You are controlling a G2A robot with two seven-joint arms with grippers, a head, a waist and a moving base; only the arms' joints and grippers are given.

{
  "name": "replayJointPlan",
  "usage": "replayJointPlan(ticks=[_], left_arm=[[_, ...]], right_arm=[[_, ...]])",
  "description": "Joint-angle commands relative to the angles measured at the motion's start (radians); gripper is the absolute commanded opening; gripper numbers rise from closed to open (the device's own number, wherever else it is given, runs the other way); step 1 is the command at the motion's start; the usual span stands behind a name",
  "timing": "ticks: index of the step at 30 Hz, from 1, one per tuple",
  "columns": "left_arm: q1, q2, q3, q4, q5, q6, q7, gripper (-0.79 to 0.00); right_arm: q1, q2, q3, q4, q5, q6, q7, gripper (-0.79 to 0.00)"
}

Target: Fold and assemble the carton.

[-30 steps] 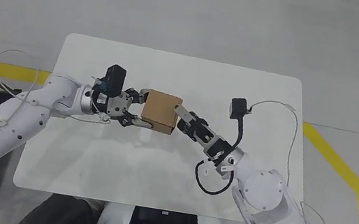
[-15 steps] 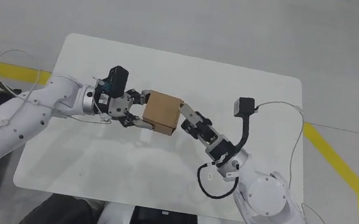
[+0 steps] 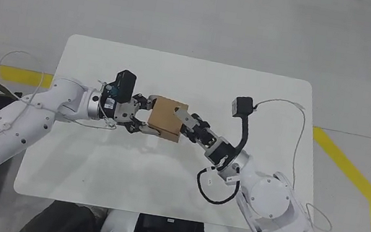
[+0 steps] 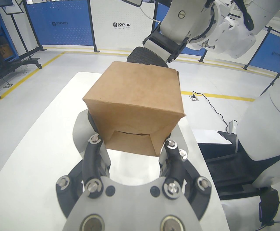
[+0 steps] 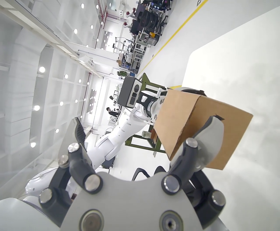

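A brown carton (image 3: 166,116) is held well above the middle of the white table (image 3: 248,89). My left gripper (image 3: 139,114) is shut on its left end, with one finger on each side wall (image 4: 131,126). In the left wrist view the carton (image 4: 135,96) has a closed top, and its near end is still partly open with flaps tucked inward. My right gripper (image 3: 186,123) is at the carton's right end, fingers wide apart (image 5: 144,129). One right fingertip (image 5: 215,129) presses flat on a side face of the carton (image 5: 227,131); the other stands free in the air.
A thin white cable (image 3: 290,109) loops from the right wrist camera over the table's right part. Bare tabletop lies in front of and behind the carton. Yellow floor tape (image 3: 352,168) runs past the table's right edge.
The right gripper has opened wider, risen a little and turned slightly, and its finger now lies against the carton's end. The left gripper and carton have barely moved.
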Motion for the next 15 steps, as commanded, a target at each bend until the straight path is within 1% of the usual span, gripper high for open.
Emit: replayJointPlan(ticks=[1,5,8,10,12,15], left_arm=[[-0.001,-0.001,0.001,0.001,-0.003,0.000,0.003,-0.329],[-0.005,-0.001,-0.002,0.024,-0.018,0.000,0.006,-0.317],[-0.020,-0.008,0.002,0.070,-0.042,0.000,-0.012,-0.317],[-0.040,-0.020,0.006,0.112,-0.042,0.013,-0.063,-0.308],[-0.051,-0.038,0.023,0.130,-0.045,0.030,-0.115,-0.292],[-0.070,-0.070,0.056,0.136,-0.034,0.086,-0.204,-0.271]], right_arm=[[-0.002,0.000,0.004,-0.003,-0.005,0.005,-0.008,0.000],[-0.030,0.003,0.038,-0.015,-0.009,0.000,-0.035,0.000],[-0.064,0.008,0.075,-0.028,-0.009,-0.013,-0.055,0.000],[-0.086,0.012,0.103,-0.035,-0.013,-0.027,-0.067,0.000],[-0.108,0.014,0.126,-0.045,-0.006,-0.052,-0.074,0.000],[-0.136,0.018,0.155,-0.059,-0.005,-0.095,-0.074,0.000]])
